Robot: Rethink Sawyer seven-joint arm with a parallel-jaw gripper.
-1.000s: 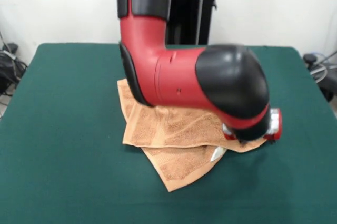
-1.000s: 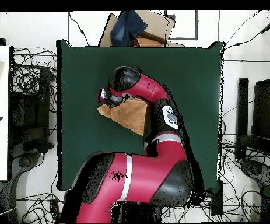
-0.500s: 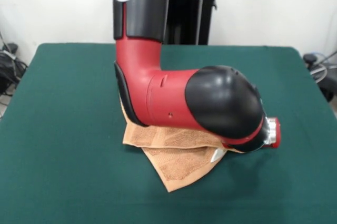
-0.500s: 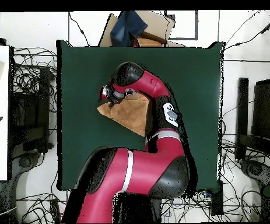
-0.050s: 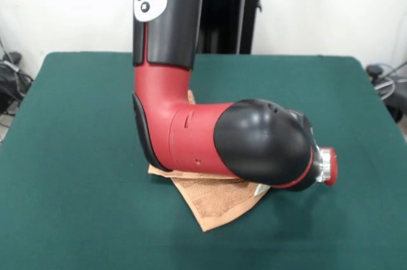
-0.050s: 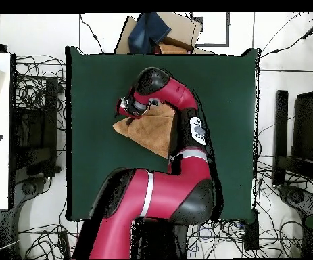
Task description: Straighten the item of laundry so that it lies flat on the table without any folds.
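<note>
In the front view, the red and black arm (image 5: 210,136) is coming down from the top of the frame and bending across the centre, its black elbow housing filling the middle and hiding most of what lies beneath. The towel (image 5: 216,200) is lying on the green table (image 5: 70,155) just below the frame's centre; only its lower part is showing, a pointed corner reaching toward the bottom edge, with a layer lying over another at the left. A small white label (image 5: 261,189) is peeking out at the towel's right edge, right under the arm's end. The gripper itself is sitting hidden behind the housing here, so whether the pincer is spread or pressed together cannot be told.

In the overhead view, the arm is rising from the bottom of the frame and curling to the upper middle of the table (image 6: 226,101). The towel (image 6: 152,132) is lying left of the table's centre, showing as a slanted tan shape with one corner pointing left and another toward the lower right. The gripper (image 6: 127,108) is sitting at the towel's upper left edge, too small and covered for its fingers to be made out.
</note>
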